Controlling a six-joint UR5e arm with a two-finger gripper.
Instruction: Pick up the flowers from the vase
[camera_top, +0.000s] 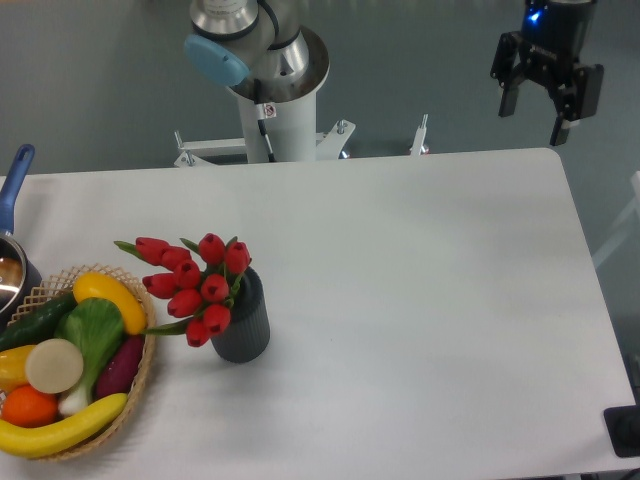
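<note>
The flowers (195, 285), a bunch of red tulip buds with green leaves, stand in the small dark grey ribbed vase (243, 322) at the left of the white table. The buds lean left over the vase's rim. My gripper (531, 120) hangs at the top right, above the table's far right corner, far from the vase. Its two black fingers point down with a gap between them, and nothing is held.
A woven wicker basket (140, 385) of toy fruit and vegetables sits just left of the vase. A pot with a blue handle (14, 180) is at the left edge. The arm's base (275, 110) stands behind the table. A black object (625, 430) is at the lower right.
</note>
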